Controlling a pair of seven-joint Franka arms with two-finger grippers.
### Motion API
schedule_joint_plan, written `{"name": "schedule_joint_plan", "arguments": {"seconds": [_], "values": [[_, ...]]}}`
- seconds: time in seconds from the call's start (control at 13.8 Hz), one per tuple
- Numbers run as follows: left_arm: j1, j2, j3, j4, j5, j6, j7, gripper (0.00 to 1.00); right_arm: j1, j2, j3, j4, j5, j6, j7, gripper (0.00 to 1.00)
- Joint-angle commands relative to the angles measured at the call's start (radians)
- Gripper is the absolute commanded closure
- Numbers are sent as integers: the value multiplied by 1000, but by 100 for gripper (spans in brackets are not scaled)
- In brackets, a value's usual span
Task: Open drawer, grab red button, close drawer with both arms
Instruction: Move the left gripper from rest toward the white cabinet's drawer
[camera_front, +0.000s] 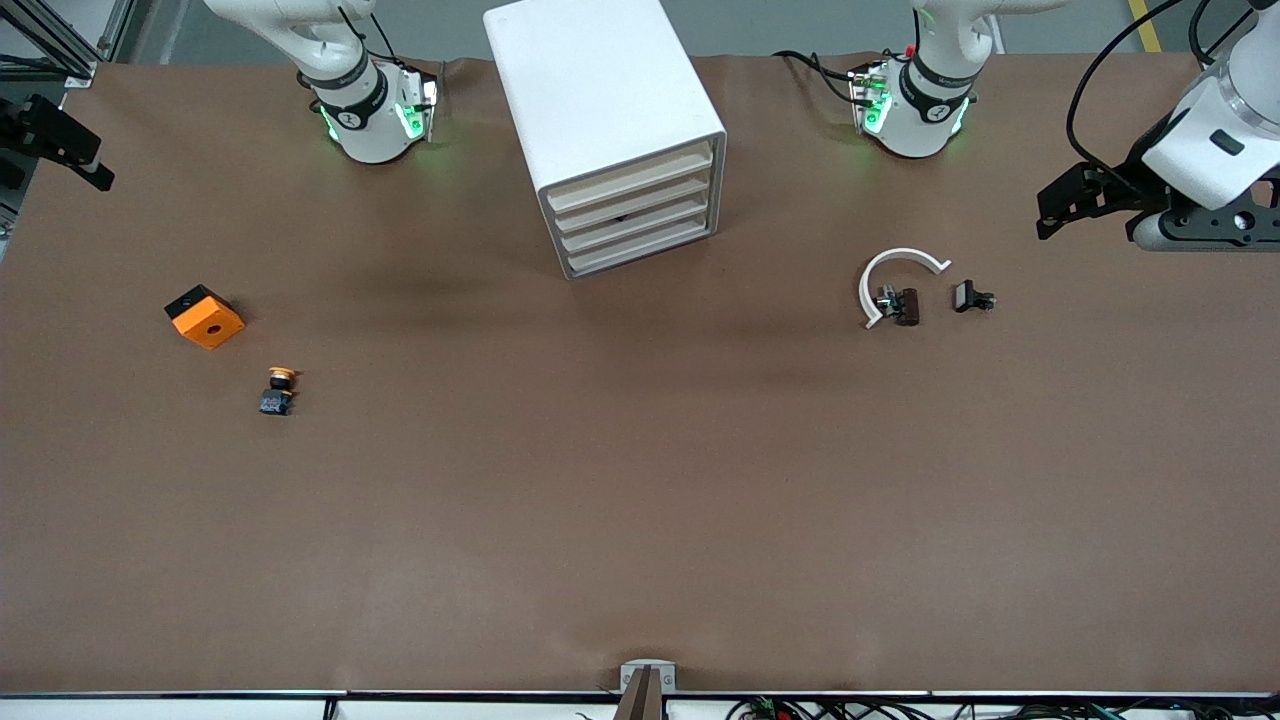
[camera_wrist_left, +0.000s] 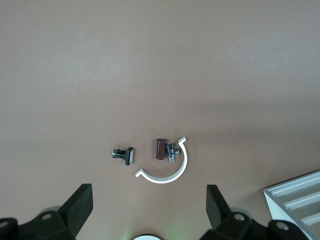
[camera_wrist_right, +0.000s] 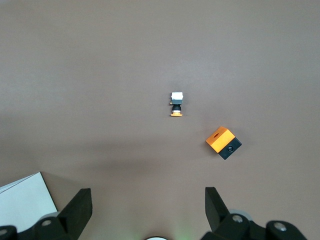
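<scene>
The white drawer cabinet (camera_front: 610, 130) stands mid-table near the arms' bases, with all its drawers (camera_front: 635, 215) shut. Its corner also shows in the left wrist view (camera_wrist_left: 297, 197) and the right wrist view (camera_wrist_right: 22, 202). The red-capped button is hidden. My left gripper (camera_front: 1062, 205) hangs open and empty at the left arm's end of the table; in its wrist view the left gripper (camera_wrist_left: 149, 197) looks down on small parts. My right gripper (camera_front: 60, 140) hangs open and empty at the right arm's end; in its wrist view the right gripper (camera_wrist_right: 148, 197) looks down on the yellow-capped button and the orange cube.
A yellow-capped button (camera_front: 279, 390) (camera_wrist_right: 176, 104) and an orange cube with a hole (camera_front: 205, 316) (camera_wrist_right: 223, 142) lie toward the right arm's end. A white C-shaped ring (camera_front: 893, 275) (camera_wrist_left: 170, 170), a brown piece (camera_front: 905, 305) (camera_wrist_left: 160, 148) and a small black part (camera_front: 972, 297) (camera_wrist_left: 125, 154) lie toward the left arm's end.
</scene>
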Motion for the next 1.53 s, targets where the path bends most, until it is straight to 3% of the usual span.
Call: {"name": "schedule_joint_plan", "arguments": {"seconds": [0.0,0.58,0.87,1.09,1.45], "values": [[9,-9,-10,6,5,-13,-6,0,1,-27,-1,-26,9,9,18,0],[6,26,-10,6,2,-48,-10,0,4,-27,0,-25,9,2,18,0],[3,39,-31,-54,-43,-50,-14,0,3,-27,0,-25,9,2,18,0],[-2,95,-36,-59,-65,-48,-129,0,3,-27,0,-25,9,0,18,0],[-9,195,-126,-76,-65,-27,-360,0,3,-27,0,-25,9,2,18,0]]}}
